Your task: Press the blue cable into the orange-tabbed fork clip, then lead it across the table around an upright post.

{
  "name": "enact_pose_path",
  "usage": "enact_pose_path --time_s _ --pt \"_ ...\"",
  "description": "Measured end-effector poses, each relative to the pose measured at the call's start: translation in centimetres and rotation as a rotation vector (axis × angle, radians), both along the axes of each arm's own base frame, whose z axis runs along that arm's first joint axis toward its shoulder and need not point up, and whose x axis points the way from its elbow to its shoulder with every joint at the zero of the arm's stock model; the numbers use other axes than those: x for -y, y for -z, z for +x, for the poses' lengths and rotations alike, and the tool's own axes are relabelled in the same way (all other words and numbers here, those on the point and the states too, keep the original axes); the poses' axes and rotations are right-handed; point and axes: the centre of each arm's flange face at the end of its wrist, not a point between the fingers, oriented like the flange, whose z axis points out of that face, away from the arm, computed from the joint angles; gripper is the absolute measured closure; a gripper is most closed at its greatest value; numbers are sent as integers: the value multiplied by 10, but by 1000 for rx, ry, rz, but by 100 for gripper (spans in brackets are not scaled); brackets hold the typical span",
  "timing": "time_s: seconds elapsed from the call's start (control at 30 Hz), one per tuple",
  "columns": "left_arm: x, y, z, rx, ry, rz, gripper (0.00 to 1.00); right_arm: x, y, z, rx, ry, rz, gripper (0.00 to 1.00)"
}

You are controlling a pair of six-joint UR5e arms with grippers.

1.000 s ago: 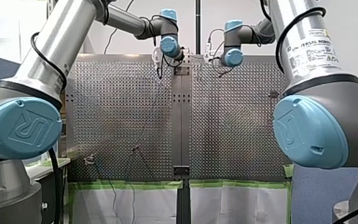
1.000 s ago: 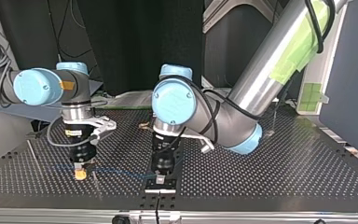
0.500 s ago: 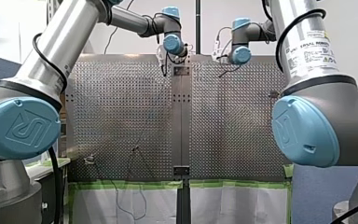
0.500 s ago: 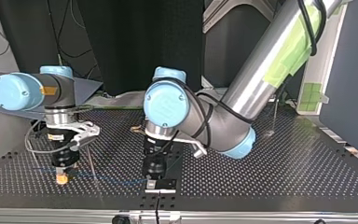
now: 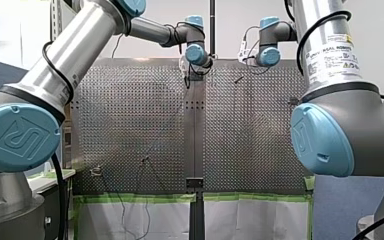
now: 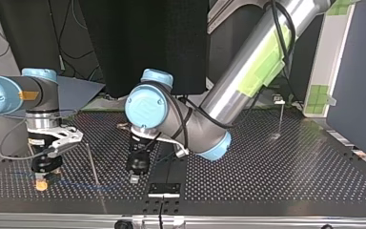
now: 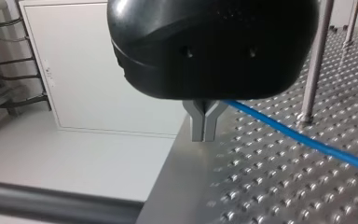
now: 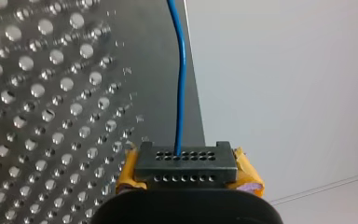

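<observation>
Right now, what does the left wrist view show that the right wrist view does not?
Only the left wrist view shows my left hand, metal fingers together at the blue cable, and an upright post. Only the right wrist view shows my right hand with yellow pads, the cable leaving between them. Both show the cable and the perforated table.

table (image 7: 261, 196): shiny grey metal, perforated
cable (image 7: 303, 137): smooth blue plastic sheath
post (image 7: 314, 60): smooth bare metal, beside my left tool (image 7: 203, 133)
my left tool: glossy black plastic shell
</observation>
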Motion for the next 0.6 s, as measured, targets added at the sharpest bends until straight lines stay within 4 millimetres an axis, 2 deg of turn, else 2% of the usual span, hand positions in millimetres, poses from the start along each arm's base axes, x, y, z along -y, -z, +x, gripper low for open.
enact_pose_path --time_s 0.43,0.6 --pt "13 27 5 -30 14 10 100 13 4 -25 -2 32 12 100" --pt "18 41 9 -43 26 20 100 16 16 -36 -8 42 34 100"
